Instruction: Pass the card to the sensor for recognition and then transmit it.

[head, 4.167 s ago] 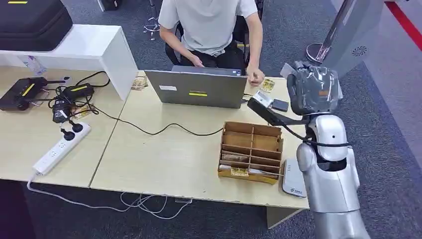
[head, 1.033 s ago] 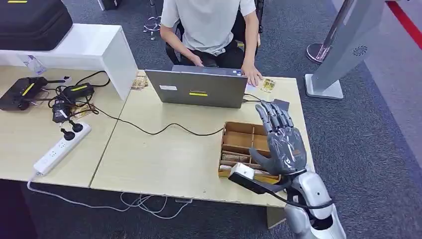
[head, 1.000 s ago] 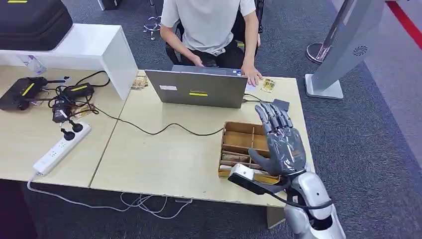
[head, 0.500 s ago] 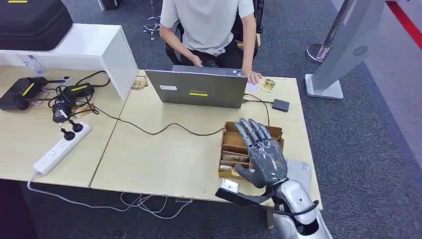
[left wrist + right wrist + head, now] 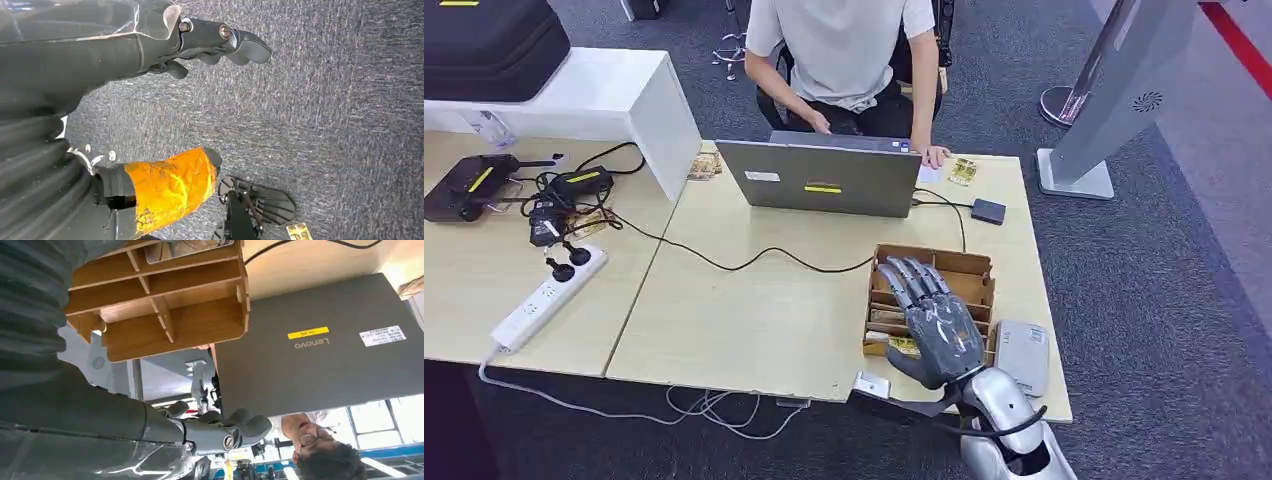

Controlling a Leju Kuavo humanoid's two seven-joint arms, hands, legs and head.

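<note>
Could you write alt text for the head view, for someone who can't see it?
The robot's right hand, fingers spread, hovers over a wooden divided box on a light table; a grey sensor pad lies beside the box, and a person works at a laptop opposite.

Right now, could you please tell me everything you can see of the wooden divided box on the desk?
The wooden box is an open-topped tray of thin brown board, split by slats into several long compartments. It sits flat near the desk's front right corner, in front of the laptop, with a grey card reader beside it. Small cards lie in its front compartments, one with a yellow label. The right hand hangs over its front part, fingers spread; contact cannot be told.
</note>
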